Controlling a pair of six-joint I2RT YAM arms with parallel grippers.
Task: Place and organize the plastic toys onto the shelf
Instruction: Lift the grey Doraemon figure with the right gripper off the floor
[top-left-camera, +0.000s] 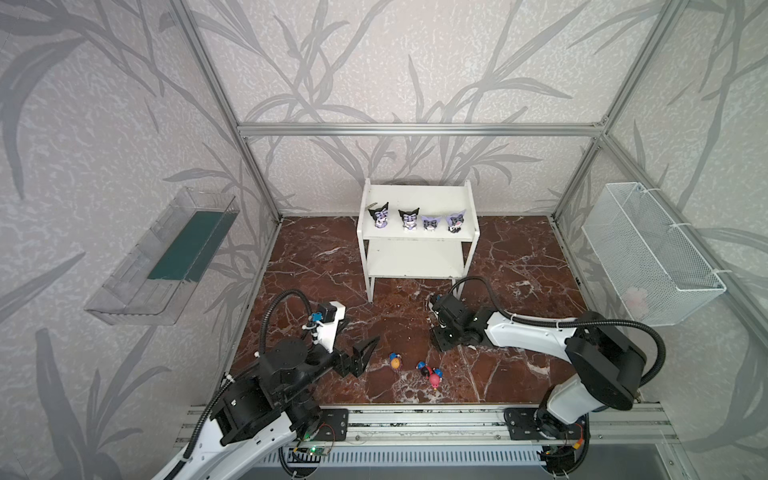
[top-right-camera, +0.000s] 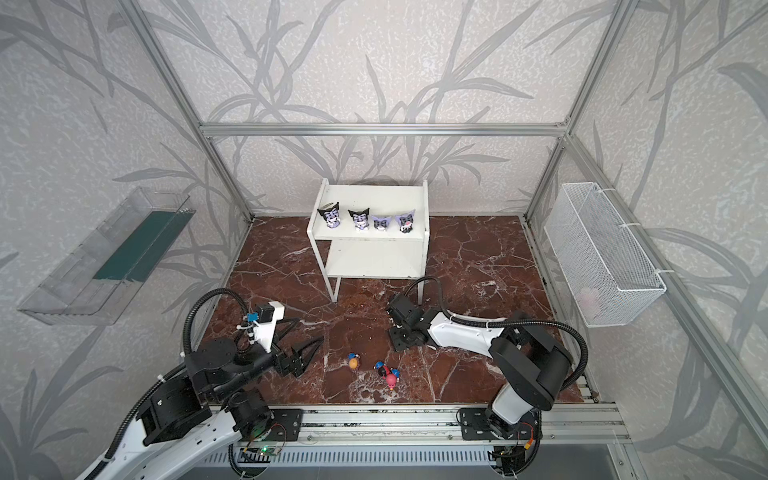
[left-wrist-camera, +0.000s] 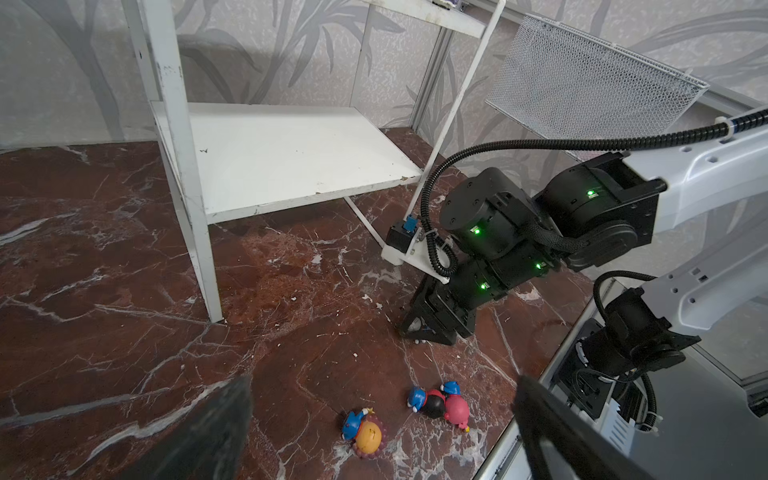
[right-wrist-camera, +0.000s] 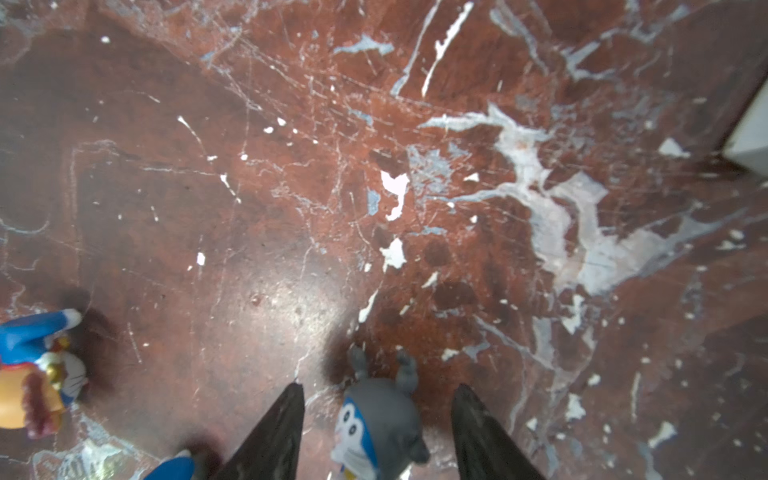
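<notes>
The white shelf (top-left-camera: 415, 198) (top-right-camera: 374, 198) stands at the back with four pointed-eared toys (top-left-camera: 408, 219) (top-right-camera: 359, 219) in a row on its top tier. Its lower board (left-wrist-camera: 291, 153) is bare. On the marble floor lie an orange-headed toy (top-left-camera: 395, 361) (left-wrist-camera: 368, 434), a black-red one (top-left-camera: 424, 369) (left-wrist-camera: 434, 405) and a pink one (top-left-camera: 434, 379) (left-wrist-camera: 457, 409). My right gripper (right-wrist-camera: 379, 384) points down, open, its jaws on either side of a grey toy (right-wrist-camera: 382, 419) with gaps on both sides. My left gripper (top-left-camera: 368, 353) (left-wrist-camera: 384, 380) hangs wide open and holds nothing, left of the orange-headed toy.
A clear plastic tray (top-left-camera: 166, 257) hangs on the left wall. A white wire-mesh basket (top-left-camera: 652, 249) hangs on the right wall with something pale pink inside. The shelf's thin right front leg stands near my right wrist. An aluminium rail (top-left-camera: 415, 419) runs along the front.
</notes>
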